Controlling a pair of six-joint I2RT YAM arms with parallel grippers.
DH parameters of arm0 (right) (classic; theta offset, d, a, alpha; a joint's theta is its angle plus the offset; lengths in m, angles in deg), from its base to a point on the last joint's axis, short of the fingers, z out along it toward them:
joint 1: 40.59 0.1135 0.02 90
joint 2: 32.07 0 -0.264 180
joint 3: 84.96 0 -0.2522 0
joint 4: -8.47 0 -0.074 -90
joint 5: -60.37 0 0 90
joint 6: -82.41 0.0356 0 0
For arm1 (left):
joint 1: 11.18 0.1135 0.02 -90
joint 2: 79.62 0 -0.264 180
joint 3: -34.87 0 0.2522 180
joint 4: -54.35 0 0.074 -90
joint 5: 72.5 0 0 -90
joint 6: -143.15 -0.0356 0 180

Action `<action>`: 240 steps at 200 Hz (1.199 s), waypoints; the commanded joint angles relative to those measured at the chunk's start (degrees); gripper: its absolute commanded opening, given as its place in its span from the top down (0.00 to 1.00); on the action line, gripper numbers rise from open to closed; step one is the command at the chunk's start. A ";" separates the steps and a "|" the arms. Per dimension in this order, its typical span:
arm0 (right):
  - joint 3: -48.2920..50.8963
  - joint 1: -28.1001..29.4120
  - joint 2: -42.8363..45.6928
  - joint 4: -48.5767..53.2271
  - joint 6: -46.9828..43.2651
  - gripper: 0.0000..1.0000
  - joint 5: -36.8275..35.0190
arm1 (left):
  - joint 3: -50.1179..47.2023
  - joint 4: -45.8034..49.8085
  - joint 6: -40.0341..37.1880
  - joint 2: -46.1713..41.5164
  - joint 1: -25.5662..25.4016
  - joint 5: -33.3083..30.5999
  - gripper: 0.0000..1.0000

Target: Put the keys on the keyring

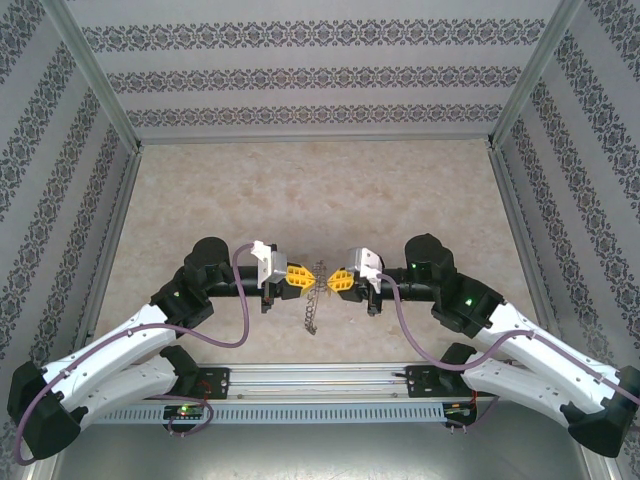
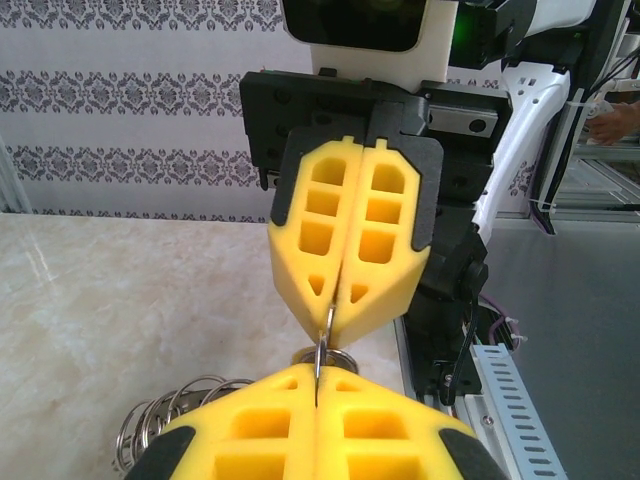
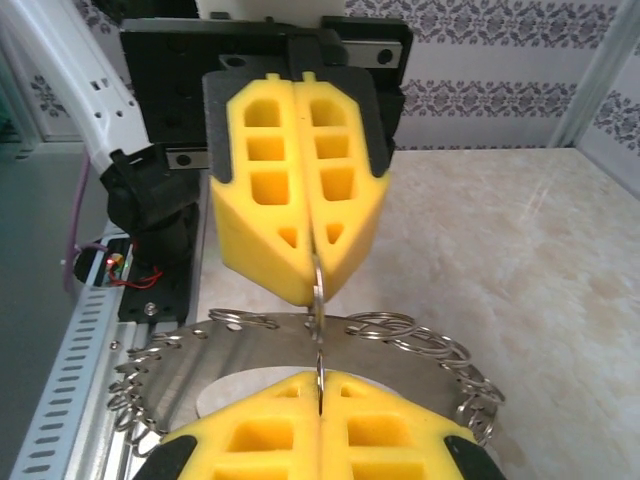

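Observation:
My two grippers meet tip to tip above the near middle of the table, left gripper [image 1: 304, 277] and right gripper [image 1: 335, 280], both with yellow fingers pressed shut. Between the tips run two thin metal pieces [image 2: 323, 345] seen edge-on. Whether each is a key or a wire loop I cannot tell. The keyring [image 1: 313, 308] hangs limp below the tips. In the right wrist view its wide flat band [image 3: 240, 350] curves under the left gripper [image 3: 315, 292], fringed with wire loops [image 3: 440, 350]. My right gripper [image 3: 318, 380] pinches one of these thin pieces. In the left wrist view, loops [image 2: 170, 415] bunch beside my left gripper [image 2: 318, 372].
The marble-patterned table top [image 1: 320, 200] stretches far beyond the grippers. Patterned walls with metal posts [image 1: 95, 75] fence three sides. A metal rail with cable tray [image 1: 320, 385] runs along the near edge between the arm bases.

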 commanded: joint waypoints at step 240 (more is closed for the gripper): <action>-1.91 4.07 0.32 -3.29 -0.70 1.00 -5.76 | -0.18 -3.65 -0.41 -1.01 -0.23 -0.94 1.00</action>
